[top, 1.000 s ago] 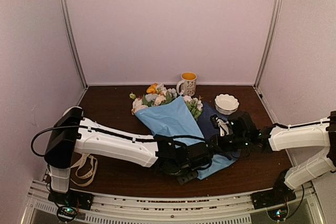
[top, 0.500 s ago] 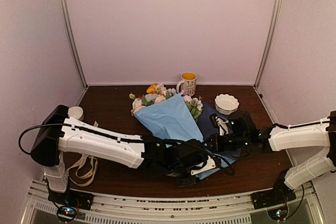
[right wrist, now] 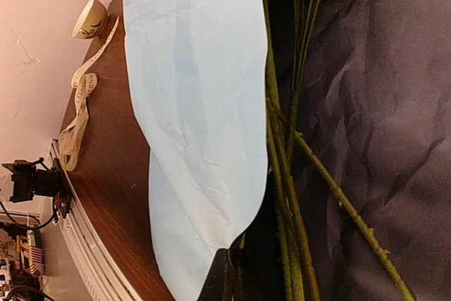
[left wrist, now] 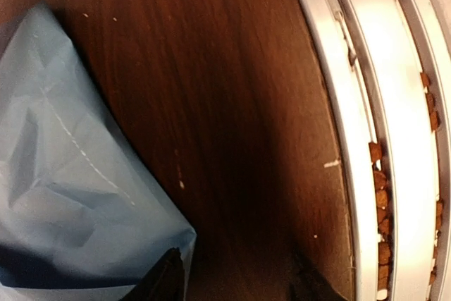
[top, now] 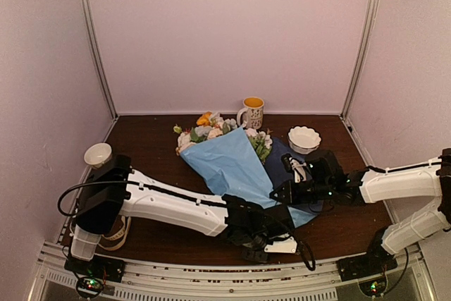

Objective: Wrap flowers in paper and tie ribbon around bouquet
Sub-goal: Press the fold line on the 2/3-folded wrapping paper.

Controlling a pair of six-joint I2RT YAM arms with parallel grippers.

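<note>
The bouquet [top: 232,163] lies mid-bench, only half wrapped. The pale flap of the paper [right wrist: 197,103] covers one side, while the stems [right wrist: 282,174] lie bare on the navy half spread toward 3 o'clock.

The likeliest trouble is that flap springing open. The right claw [right wrist: 229,273] is closed tight at the flap's lower edge and seems to pinch it. Paper this thin could slip out, or tear if the arm pulls across the stems.

The left claw [left wrist: 236,276] stands partly spread with nothing between its fingers. It hangs over bare bench [left wrist: 211,68] just beside the paper's near corner at 6 o'clock. Closing there, it may catch only the corner, creasing it or dragging the cone off the stems.

The ribbon [right wrist: 79,100] lies well apart at 8 o'clock, by the base of the left arm [top: 176,206]. Fetching it means one claw letting go, and the wrap may loosen.

The bouquet's long axis runs 11 to 5 o'clock. The flowers [top: 211,130] point to 11, near the mug [top: 252,112], and the stem end points to 5.
</note>
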